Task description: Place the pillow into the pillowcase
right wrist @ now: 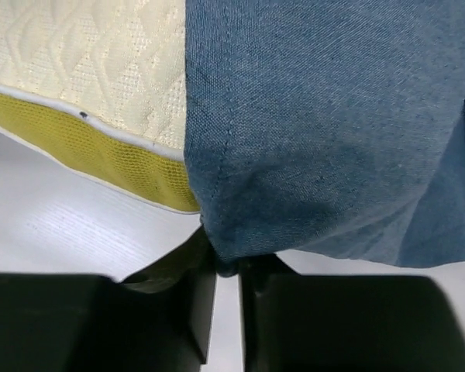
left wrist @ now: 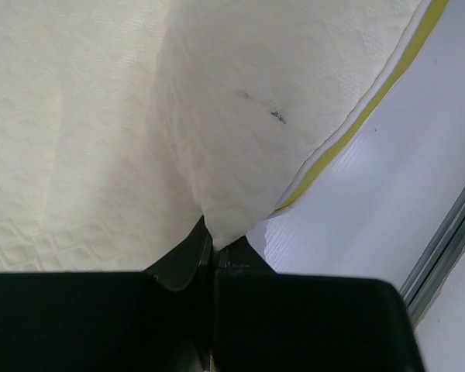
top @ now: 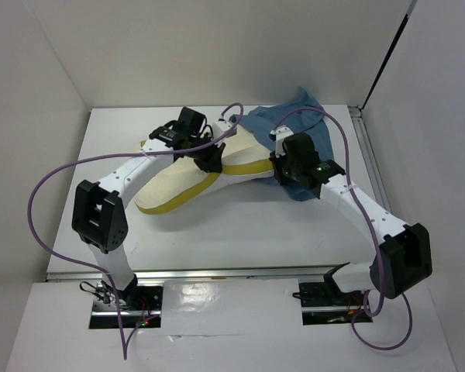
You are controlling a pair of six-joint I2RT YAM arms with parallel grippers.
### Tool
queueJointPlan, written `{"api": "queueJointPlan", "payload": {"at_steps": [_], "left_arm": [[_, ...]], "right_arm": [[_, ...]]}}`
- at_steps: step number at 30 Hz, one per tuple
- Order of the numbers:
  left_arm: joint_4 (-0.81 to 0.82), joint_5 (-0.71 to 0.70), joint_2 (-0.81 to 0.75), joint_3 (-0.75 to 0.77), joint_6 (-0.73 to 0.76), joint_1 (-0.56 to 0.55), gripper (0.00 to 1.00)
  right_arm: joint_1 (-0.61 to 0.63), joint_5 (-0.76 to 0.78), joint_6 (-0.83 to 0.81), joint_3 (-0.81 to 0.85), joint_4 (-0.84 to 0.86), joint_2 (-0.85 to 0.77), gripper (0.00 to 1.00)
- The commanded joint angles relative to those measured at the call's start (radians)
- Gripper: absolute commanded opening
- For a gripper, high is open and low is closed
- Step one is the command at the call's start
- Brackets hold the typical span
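The cream pillow (top: 178, 182) with its yellow edge seam lies across the middle of the white table, its right end tucked into the slate-blue pillowcase (top: 260, 124) at the back right. My left gripper (top: 211, 161) sits on the pillow's middle. In the left wrist view it (left wrist: 215, 244) is shut on a pinched fold of pillow (left wrist: 240, 116) cloth. My right gripper (top: 279, 164) is at the pillowcase's near edge. The right wrist view shows it (right wrist: 229, 263) closed on a corner of the pillowcase (right wrist: 318, 116), with the pillow (right wrist: 101, 62) beside it.
White walls box in the table (top: 240, 232) on the left, back and right. A metal rail (top: 370, 155) runs along the right edge and another, along the front edge, shows in the left wrist view. Purple cables (top: 62, 174) loop over both arms.
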Motion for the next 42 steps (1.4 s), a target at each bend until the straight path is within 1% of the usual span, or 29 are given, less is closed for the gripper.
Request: {"api": "queueJointPlan", "payload": {"at_steps": [1,2,3,5,6,8,12,13,15,17,20,22,24,26,27,28,29,30,31,32,33,40,42], "left_arm": [[0.074,0.062,-0.008,0.026,0.002,-0.006,0.0],[0.074,0.062,-0.008,0.026,0.002,-0.006,0.0],[0.074,0.053,-0.008,0.017,0.002,-0.006,0.0],[0.084,0.053,-0.008,0.017,-0.007,-0.006,0.0],[0.084,0.053,-0.008,0.017,-0.007,-0.006,0.0],[0.093,0.044,-0.008,0.017,-0.016,-0.006,0.0],[0.093,0.03,0.001,0.026,-0.016,-0.016,0.0],[0.093,0.03,0.001,0.026,-0.026,-0.016,0.0],[0.093,0.03,0.001,0.026,-0.026,-0.025,0.0],[0.093,0.021,0.001,0.026,-0.026,-0.025,0.0],[0.102,0.021,0.001,0.026,-0.035,-0.025,0.0],[0.102,0.021,0.001,0.017,-0.035,-0.025,0.0],[0.113,0.021,0.001,0.008,-0.035,-0.025,0.0],[0.113,0.021,0.001,0.008,-0.035,-0.025,0.0],[0.113,0.021,0.001,0.008,-0.035,-0.025,0.0],[0.113,0.021,0.001,0.008,-0.035,-0.025,0.0],[0.113,0.021,0.001,0.008,-0.035,-0.025,0.0],[0.113,0.021,0.001,-0.004,-0.035,-0.025,0.0],[0.123,0.021,0.001,-0.004,-0.035,-0.025,0.0],[0.123,0.021,0.001,-0.004,-0.035,-0.025,0.0],[0.124,0.032,0.001,-0.004,-0.035,-0.025,0.0],[0.114,0.032,0.001,0.005,-0.026,-0.025,0.0],[0.114,0.032,0.001,0.005,-0.026,-0.025,0.0]], "right_arm": [[-0.002,-0.004,-0.008,0.08,0.007,-0.041,0.2],[-0.002,-0.004,-0.008,0.089,0.007,-0.041,0.16],[-0.002,-0.004,-0.017,0.1,0.007,-0.041,0.09],[-0.002,-0.038,-0.017,0.132,-0.018,-0.041,0.02],[-0.002,-0.053,-0.017,0.146,-0.032,-0.041,0.0],[-0.002,-0.116,-0.017,0.189,-0.044,-0.032,0.0],[-0.002,-0.233,0.04,0.282,-0.079,0.011,0.0],[0.012,-0.247,0.04,0.328,-0.104,0.038,0.0],[0.034,-0.288,0.049,0.37,-0.133,0.063,0.0],[0.034,-0.314,0.049,0.381,-0.142,0.063,0.0],[0.044,-0.398,0.049,0.408,-0.176,0.075,0.0],[0.044,-0.408,0.035,0.421,-0.202,0.086,0.01],[0.044,-0.348,0.02,0.39,-0.213,0.077,0.01],[0.044,-0.292,-0.003,0.357,-0.202,0.063,0.09],[0.044,-0.211,-0.003,0.324,-0.202,0.054,0.15],[0.044,-0.163,-0.003,0.309,-0.202,0.054,0.2],[0.044,-0.118,-0.003,0.275,-0.179,0.031,0.38],[0.044,-0.072,-0.003,0.26,-0.167,0.02,0.45],[0.044,-0.002,-0.003,0.251,-0.167,0.011,0.49],[0.044,0.028,0.011,0.251,-0.153,0.002,0.52],[0.044,0.052,0.011,0.24,-0.139,-0.014,0.57],[0.044,0.184,0.035,0.24,-0.115,-0.035,0.57],[0.044,0.216,0.035,0.24,-0.078,-0.044,0.57]]}}
